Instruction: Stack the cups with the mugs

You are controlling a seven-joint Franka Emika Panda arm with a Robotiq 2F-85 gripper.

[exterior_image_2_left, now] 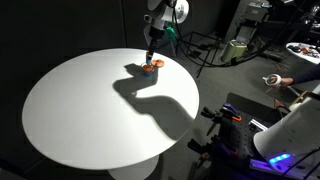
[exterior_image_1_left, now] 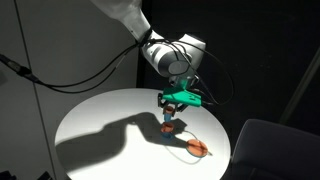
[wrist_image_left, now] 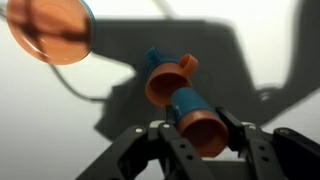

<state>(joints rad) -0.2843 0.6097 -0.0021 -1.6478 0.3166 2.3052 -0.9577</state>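
Note:
In the wrist view my gripper (wrist_image_left: 197, 138) is shut on the cup (wrist_image_left: 193, 112), a small blue piece with an orange rim, held between the two fingers. Just beyond it, touching or nearly touching, is the mug (wrist_image_left: 168, 80), orange with a light blue part. In both exterior views the gripper (exterior_image_1_left: 169, 111) (exterior_image_2_left: 152, 57) hangs straight down, holding one small piece over the other on the round white table (exterior_image_1_left: 100, 120). Those views are too small to tell the pieces apart.
A flat orange disc (wrist_image_left: 48, 30) (exterior_image_1_left: 200, 147) lies on the table near its edge, a short way from the gripper. The arm casts a dark shadow (exterior_image_1_left: 110, 135) over the table. Dark chairs and equipment (exterior_image_2_left: 240, 125) stand off the table.

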